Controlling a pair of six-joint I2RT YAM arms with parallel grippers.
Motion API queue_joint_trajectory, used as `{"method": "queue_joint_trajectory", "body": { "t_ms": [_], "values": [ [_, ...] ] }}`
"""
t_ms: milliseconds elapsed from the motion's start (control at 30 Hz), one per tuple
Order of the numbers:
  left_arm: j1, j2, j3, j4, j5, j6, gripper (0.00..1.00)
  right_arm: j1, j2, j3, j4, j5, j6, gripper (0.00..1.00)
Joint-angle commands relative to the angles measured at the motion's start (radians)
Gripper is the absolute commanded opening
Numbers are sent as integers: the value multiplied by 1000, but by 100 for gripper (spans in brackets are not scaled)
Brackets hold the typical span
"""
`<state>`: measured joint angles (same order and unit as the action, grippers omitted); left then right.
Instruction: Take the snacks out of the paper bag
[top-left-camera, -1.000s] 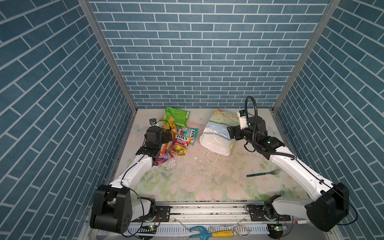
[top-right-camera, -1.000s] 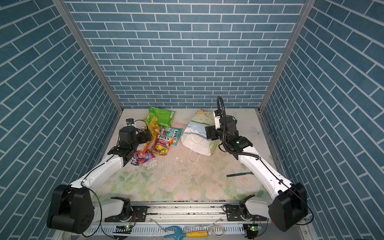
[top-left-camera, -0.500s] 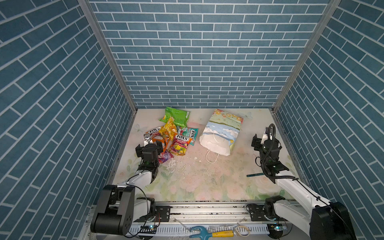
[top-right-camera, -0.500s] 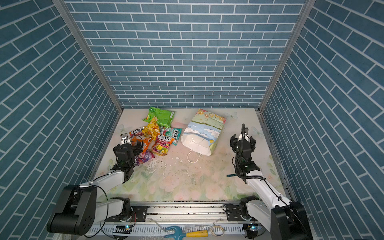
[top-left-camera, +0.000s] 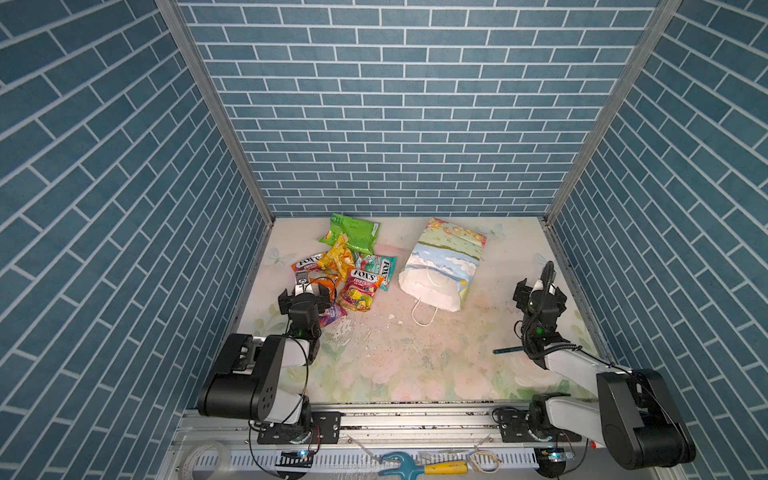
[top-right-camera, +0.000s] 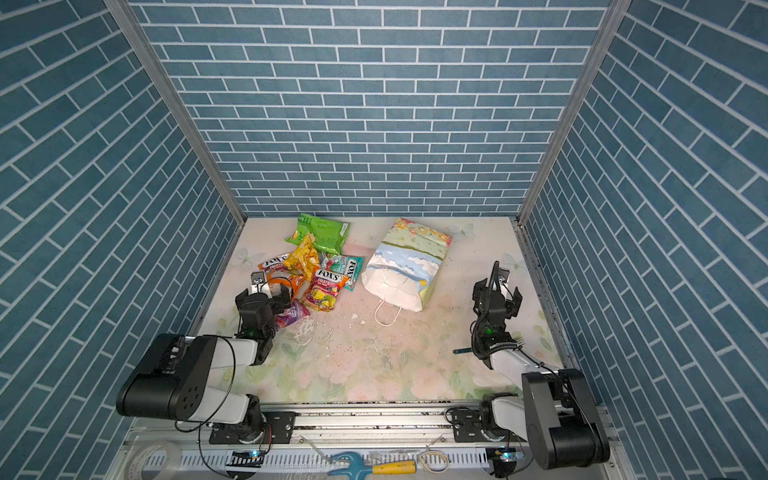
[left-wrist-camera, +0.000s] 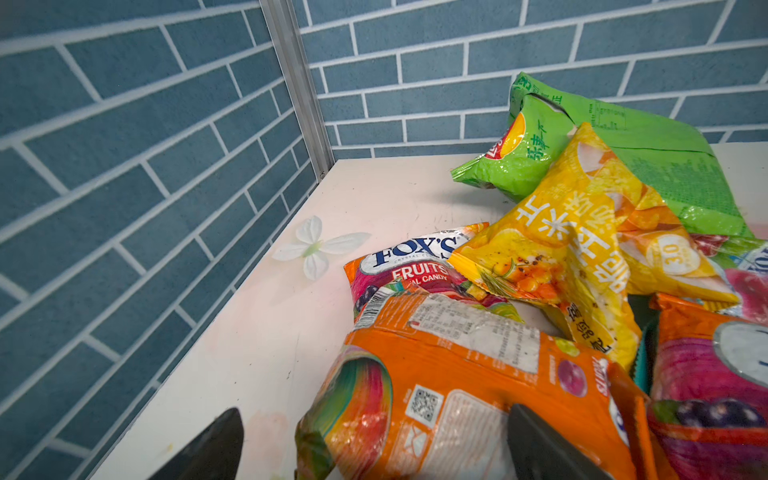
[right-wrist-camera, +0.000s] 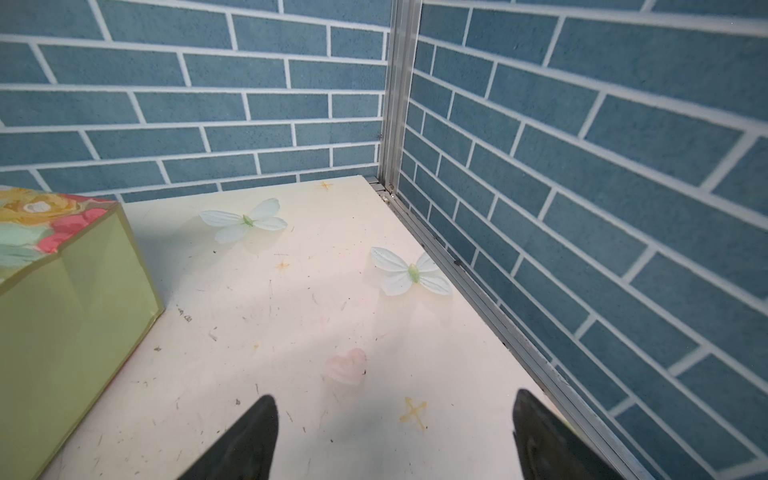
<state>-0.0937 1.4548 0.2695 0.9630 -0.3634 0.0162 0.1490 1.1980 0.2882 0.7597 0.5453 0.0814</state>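
Observation:
The snacks lie in a heap at the back left: a green chip bag (top-left-camera: 353, 233), an orange-yellow bag (top-left-camera: 338, 259) and several FOX'S packets (top-left-camera: 359, 286). The paper bag (top-left-camera: 446, 262) lies on its side, apart from the heap, with its white mouth and cord handle (top-left-camera: 424, 313) toward the front. My left gripper (top-left-camera: 306, 294) is open at the heap's near edge. In the left wrist view an orange packet (left-wrist-camera: 457, 365) lies between the wide fingers (left-wrist-camera: 216, 449), ungripped. My right gripper (top-left-camera: 539, 296) is open and empty by the right wall. The bag's yellow-green side panel (right-wrist-camera: 62, 332) shows beside it.
A teal-handled fork (top-left-camera: 509, 350) lies on the table beside the right arm. White crumbs (top-left-camera: 365, 328) are scattered mid-table. Brick walls close three sides. A tape roll (top-left-camera: 203, 457) and a blue-and-yellow tool (top-left-camera: 419, 467) rest on the front rail.
Both arms have folded back toward the front. The right gripper left the paper bag and swung to the right wall. The left gripper drew back to the heap's near edge.

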Motion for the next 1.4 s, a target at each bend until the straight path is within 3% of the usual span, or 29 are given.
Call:
{"method": "queue_joint_trajectory", "body": {
  "t_ms": [0, 67, 133, 367, 800, 967, 1367],
  "values": [
    [6, 30, 30, 26, 35, 18, 100, -25, -1, -32, 73, 9, -2, 87],
    [8, 92, 25, 116, 14, 32, 99, -49, 49, -62, 170, 41, 23, 87],
    [6, 59, 43, 22, 21, 15, 100, -71, 88, -52, 194, 4, 18, 87],
    [11, 79, 93, -42, 44, 20, 100, -113, 213, 30, 137, -77, 29, 87],
    [12, 78, 93, -45, 46, 19, 99, -161, 270, 105, 44, -217, 49, 87],
    [12, 78, 93, -44, 46, 19, 100, -167, 345, 73, 172, -390, -18, 88],
    [12, 78, 93, -41, 47, 21, 100, -173, 343, 82, 151, -369, -1, 95]
  ]
}}
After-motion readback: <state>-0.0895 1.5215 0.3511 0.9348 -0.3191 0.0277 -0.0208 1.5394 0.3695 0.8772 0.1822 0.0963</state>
